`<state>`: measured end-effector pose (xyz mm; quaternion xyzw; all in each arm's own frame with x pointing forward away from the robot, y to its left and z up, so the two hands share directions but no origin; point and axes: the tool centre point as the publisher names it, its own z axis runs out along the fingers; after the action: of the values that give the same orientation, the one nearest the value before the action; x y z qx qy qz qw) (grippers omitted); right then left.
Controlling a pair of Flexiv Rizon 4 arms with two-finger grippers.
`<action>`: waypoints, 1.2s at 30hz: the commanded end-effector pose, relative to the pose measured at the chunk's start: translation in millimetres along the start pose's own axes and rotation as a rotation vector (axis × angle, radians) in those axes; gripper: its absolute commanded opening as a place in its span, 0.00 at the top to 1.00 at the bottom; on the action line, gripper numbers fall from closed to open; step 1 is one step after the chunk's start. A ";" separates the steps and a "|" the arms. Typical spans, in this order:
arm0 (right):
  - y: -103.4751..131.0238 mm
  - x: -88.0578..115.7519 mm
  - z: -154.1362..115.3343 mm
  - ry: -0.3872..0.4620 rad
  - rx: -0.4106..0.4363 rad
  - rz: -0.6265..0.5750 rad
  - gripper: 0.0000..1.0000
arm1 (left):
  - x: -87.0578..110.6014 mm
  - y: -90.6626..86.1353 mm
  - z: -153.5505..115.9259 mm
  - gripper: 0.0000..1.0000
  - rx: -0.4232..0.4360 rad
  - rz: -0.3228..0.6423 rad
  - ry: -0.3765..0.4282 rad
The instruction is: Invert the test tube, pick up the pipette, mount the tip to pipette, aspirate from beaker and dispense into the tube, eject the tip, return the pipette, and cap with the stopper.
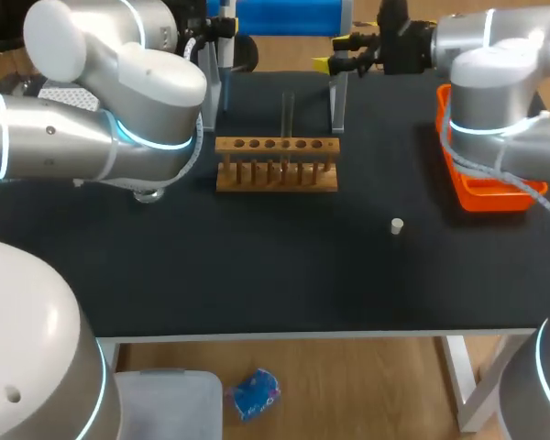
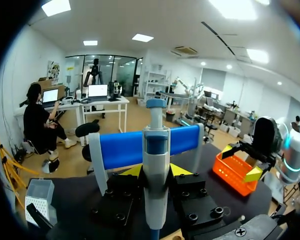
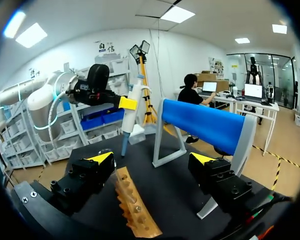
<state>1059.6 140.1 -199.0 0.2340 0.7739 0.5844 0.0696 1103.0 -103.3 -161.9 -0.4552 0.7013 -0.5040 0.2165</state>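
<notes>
Pipette (image 2: pixel 155 150) pinched upright in left gripper (image 2: pixel 156 171), lower end cut off. Right gripper (image 3: pixel 152 159) spread wide, empty, above rack (image 3: pixel 132 200); test tube (image 1: pixel 289 115) barely discernible.

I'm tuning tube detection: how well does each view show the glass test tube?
Head view: test tube faint, nearly transparent against the black table. Right wrist view: fisheye curves the rack; tube faintly discernible. Left wrist view: pipette blocks the view; tube unseen.
</notes>
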 end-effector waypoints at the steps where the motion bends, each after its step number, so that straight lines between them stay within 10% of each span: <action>1: 3.1 -6.2 20.0 -0.009 0.010 -0.002 0.00 | -0.3 -2.8 4.9 1.00 -0.012 -0.003 -0.002; 36: 11.7 -14.8 44.6 -0.026 0.015 -0.038 0.00 | -13.9 -11.2 28.2 1.00 -0.011 -0.037 -0.228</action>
<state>1092.7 175.1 -204.1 0.2277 0.7816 0.5739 0.0891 1133.5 -102.5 -166.3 -0.5153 0.6689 -0.4586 0.2769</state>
